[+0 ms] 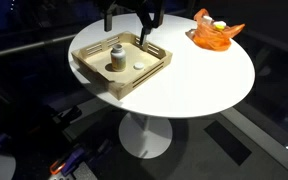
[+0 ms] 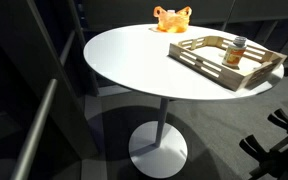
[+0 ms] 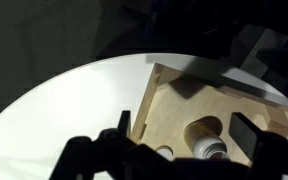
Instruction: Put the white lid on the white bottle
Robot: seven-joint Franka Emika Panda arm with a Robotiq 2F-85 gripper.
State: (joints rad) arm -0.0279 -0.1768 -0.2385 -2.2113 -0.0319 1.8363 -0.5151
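Fingers spread wide, the gripper [image 3: 185, 122] hung over the wooden tray's [image 1: 94, 76] far edge; the white lid [image 1: 139, 66] lay flat inside, below and nearer (just right of the white bottle [image 1: 114, 57]).

From my end the tray [image 1: 144, 77] reads as pale bare wood, matt. The table [image 1: 204, 85] under the tray is smooth white with a soft sheen. Inside the tray, the white bottle [image 1: 114, 57] looks like dull greyish plastic. The orange thing [image 1: 214, 35] off beyond the tray looks like shiny plastic.
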